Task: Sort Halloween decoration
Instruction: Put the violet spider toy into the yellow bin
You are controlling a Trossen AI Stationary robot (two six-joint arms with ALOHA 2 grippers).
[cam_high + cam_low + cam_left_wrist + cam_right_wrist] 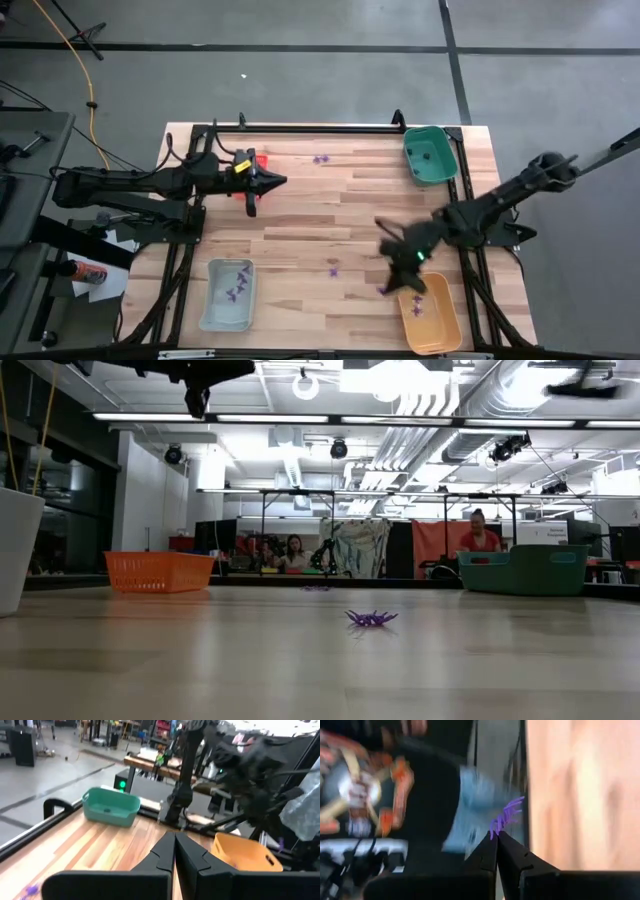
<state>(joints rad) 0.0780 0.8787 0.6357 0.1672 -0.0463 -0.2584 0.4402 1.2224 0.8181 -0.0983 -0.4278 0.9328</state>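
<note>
The Halloween decoration is tiny purple pieces. Two lie near the table's far edge [320, 158] and one lies mid-table [334, 268], showing as a purple spider [371, 619] in the low view. Several lie in the pale blue tray [228, 293], and some in the orange tray [431, 315]. My right gripper [400, 262] [496, 836] hangs blurred by the orange tray's far end, shut on a purple piece [506, 817]. My left gripper [278, 182] [174, 837] is shut on nothing, held above the table beside the red tray [260, 160]. My right gripper pinches the purple piece by one end [494, 829] between its two fingertips [490, 845]. The rest of the piece sticks out beyond the fingertips, lifted clear of the table.
The green tray [430, 155] sits at the far right corner and holds a small dark piece. A black frame runs along the table's far and side edges. Bare wood lies between the trays. People sit in the room beyond the table [480, 535].
</note>
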